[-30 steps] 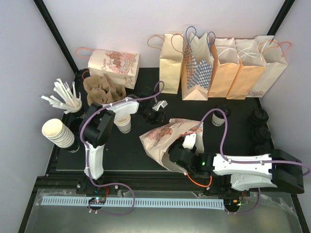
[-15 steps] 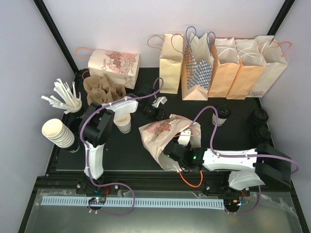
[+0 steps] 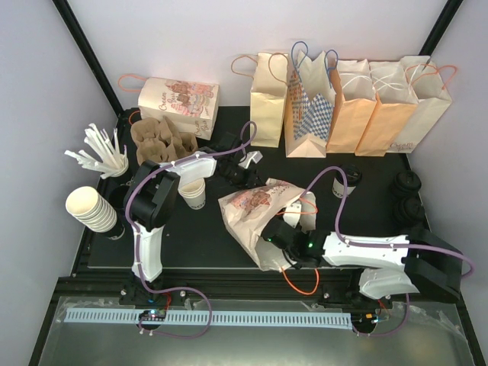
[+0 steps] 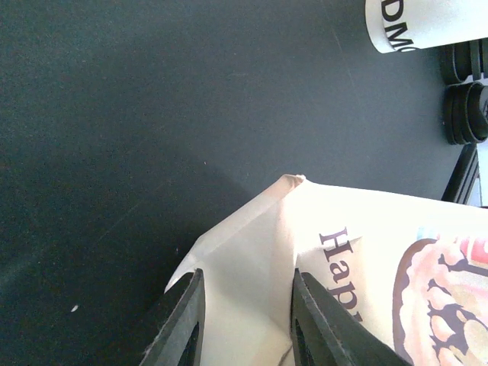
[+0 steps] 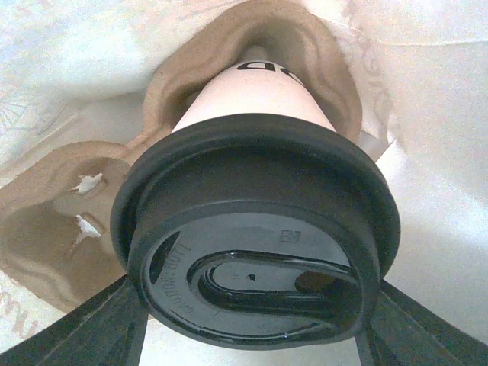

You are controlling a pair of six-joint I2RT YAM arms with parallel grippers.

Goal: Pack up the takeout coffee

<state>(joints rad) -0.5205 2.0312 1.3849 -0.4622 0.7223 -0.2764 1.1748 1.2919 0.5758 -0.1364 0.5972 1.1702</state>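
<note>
**Right pincer and cup.** My right pincer (image 5: 255, 324) stands wide, its two dark fingers set against opposite sides of the coffee cup (image 5: 255, 252) just under the lid. I judge this a grip on the cup, not open jaws. The cup is inside the printed paper bag (image 3: 255, 210), which lies on its side in the middle of the worktop (image 4: 152, 114). The cup's base is seated in one well of a brown pulp cup carrier (image 5: 69, 213).

**Governing relation.** The cup lies straight ahead of the right pincer. Its long axis runs along my line of reach, with the lid facing my wrist and the base pointing deeper into the bag. My right arm is the one at the cup. As I judge it, the coming move is a release and a straight withdrawal along that axis, because any sideways pull could tip the cup out of its well.

**Left pincer.** My left pincer (image 4: 248, 320) is narrowed onto a folded corner of the bag at its far side, with paper filling the gap between the fingers.

**Materials.**
- The lid is glossy black moulded plastic, round, with a raised rim and an oval sip recess.
- The cup wall is smooth white paper, tapering.
- The carrier is rough, fibrous and torn in places.
- The bag is thin, creased cream paper.

**Second cup.** A second lidded cup (image 3: 345, 181) stands upright to the right of the bag, nearer my right arm.
</note>
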